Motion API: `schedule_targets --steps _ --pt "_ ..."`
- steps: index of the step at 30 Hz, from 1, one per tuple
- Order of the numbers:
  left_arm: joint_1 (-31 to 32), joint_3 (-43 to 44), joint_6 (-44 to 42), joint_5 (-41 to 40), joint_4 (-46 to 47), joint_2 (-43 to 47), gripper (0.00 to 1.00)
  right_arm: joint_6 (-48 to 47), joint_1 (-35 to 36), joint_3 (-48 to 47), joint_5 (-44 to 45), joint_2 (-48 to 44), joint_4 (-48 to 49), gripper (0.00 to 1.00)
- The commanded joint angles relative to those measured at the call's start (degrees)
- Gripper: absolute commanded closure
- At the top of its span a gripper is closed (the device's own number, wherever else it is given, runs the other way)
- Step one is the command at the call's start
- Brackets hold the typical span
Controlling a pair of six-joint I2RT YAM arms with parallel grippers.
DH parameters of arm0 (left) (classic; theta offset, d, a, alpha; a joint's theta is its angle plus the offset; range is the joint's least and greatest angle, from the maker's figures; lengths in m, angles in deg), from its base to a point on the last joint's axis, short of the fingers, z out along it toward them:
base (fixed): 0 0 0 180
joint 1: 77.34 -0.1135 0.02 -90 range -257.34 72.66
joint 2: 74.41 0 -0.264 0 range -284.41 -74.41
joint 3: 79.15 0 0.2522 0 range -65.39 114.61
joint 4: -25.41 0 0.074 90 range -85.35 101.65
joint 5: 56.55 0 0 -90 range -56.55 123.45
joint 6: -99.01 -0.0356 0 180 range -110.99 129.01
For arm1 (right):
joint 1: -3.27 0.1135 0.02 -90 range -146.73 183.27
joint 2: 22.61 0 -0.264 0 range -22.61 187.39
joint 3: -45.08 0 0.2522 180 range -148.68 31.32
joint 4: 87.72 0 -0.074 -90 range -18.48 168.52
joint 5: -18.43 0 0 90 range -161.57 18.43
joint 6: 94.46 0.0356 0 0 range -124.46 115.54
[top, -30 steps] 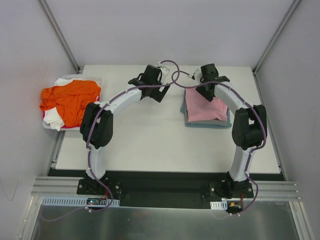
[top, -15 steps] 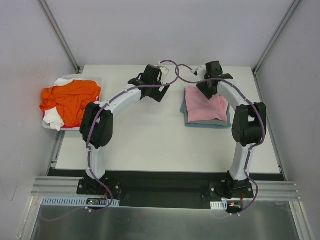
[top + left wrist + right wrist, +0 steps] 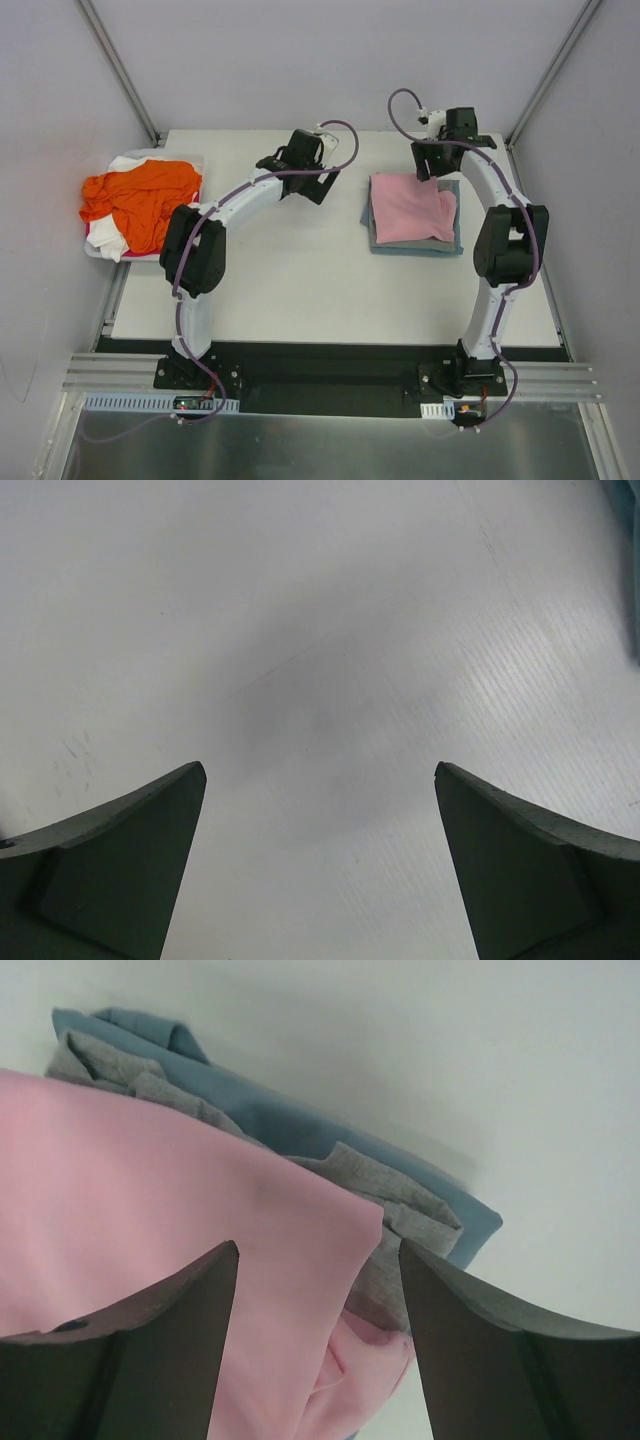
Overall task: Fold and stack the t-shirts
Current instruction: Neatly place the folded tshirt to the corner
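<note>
A folded light pink t-shirt [image 3: 408,208] lies on top of a grey one [image 3: 425,242] and a grey-blue one [image 3: 448,249] in a stack at the right of the table. In the right wrist view the pink shirt [image 3: 150,1190], the grey layer [image 3: 385,1210] and the grey-blue shirt [image 3: 290,1120] show close below. My right gripper [image 3: 428,168] [image 3: 318,1260] is open and empty, above the stack's far right corner. My left gripper [image 3: 322,190] [image 3: 320,780] is open and empty over bare table left of the stack. An orange t-shirt [image 3: 140,200] lies crumpled over a white one [image 3: 108,242] at the far left.
The orange and white shirts rest in a white tray [image 3: 196,160] at the table's left edge. Grey walls with metal posts [image 3: 120,70] close in the back and sides. A purple cable [image 3: 345,150] loops over each wrist.
My right gripper has moved back and to the right, past the stack's far edge. The left arm has not moved.
</note>
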Motion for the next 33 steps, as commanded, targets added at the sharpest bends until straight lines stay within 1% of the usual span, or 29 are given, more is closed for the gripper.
schedule_targets --steps 1,5,16,22,24,28,30,31,33 --pt "-0.4 -0.1 0.0 -0.6 0.7 1.4 0.01 9.8 -2.5 -7.6 -12.7 3.7 -4.6 0.31" --pt "-0.4 -0.3 -0.1 -0.8 0.7 1.5 0.01 11.8 -3.4 -10.7 -14.5 6.9 -8.2 0.32" --pt "-0.5 -0.8 -0.1 -0.7 0.8 2.0 0.01 10.4 -3.7 -8.7 -13.5 5.5 -8.2 0.32" --pt "-0.5 -1.1 0.0 -0.7 0.9 2.1 0.01 8.9 -3.9 -6.9 -12.2 4.4 -9.0 0.34" --pt "-0.5 -1.2 0.0 -0.8 1.0 2.2 0.01 8.6 -4.0 -6.3 -12.0 4.3 -9.0 0.38" --pt "-0.5 -1.5 0.0 -0.8 1.1 2.5 0.01 8.0 -4.2 -4.6 -11.1 4.4 -9.0 0.52" --pt "-0.5 -1.7 0.0 -0.8 1.3 2.8 0.01 7.7 -4.4 -4.3 -10.8 4.2 -9.0 0.56" --pt "-0.6 -1.8 0.0 -0.8 1.3 2.8 0.01 7.6 -4.5 -4.3 -10.7 4.0 -9.0 0.62" --pt "-0.5 -1.9 0.0 -0.8 1.4 2.9 0.01 7.3 -4.5 -4.3 -10.2 3.9 -9.0 0.68"
